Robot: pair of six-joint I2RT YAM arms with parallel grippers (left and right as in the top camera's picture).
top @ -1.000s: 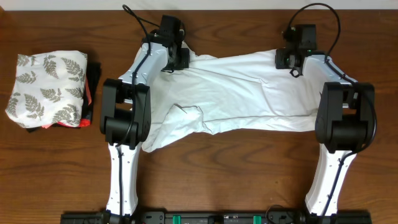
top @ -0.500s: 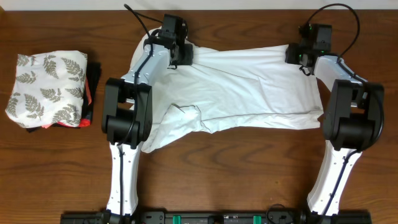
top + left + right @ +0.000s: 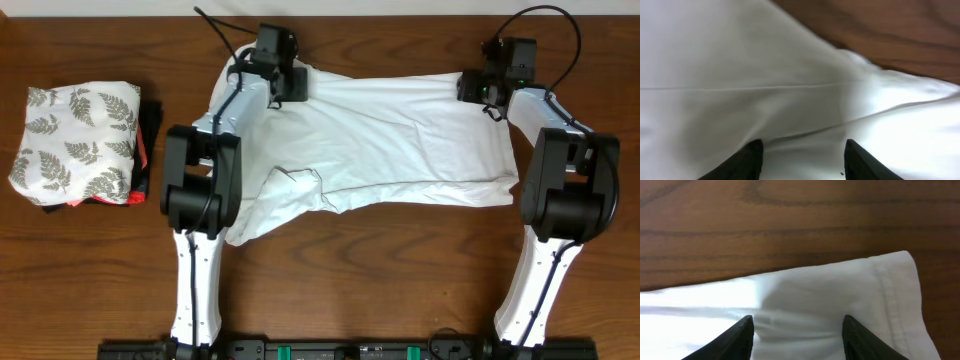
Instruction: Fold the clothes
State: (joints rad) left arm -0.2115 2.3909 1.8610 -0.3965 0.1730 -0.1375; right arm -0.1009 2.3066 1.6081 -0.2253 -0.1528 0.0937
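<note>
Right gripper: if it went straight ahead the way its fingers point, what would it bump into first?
Probably the white T-shirt: the right gripper aims its open fingers at the hemmed corner, with the wooden table underneath. Depth is hard to judge.

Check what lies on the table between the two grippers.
The white T-shirt: its far edge runs unbroken from the left gripper to the right gripper, with nothing else on that stretch. The overhead view shows it.

Left claw [image 3: 802, 155] and right claw [image 3: 797, 330] both extended far forward, fingers apparently spread apart.
</note>
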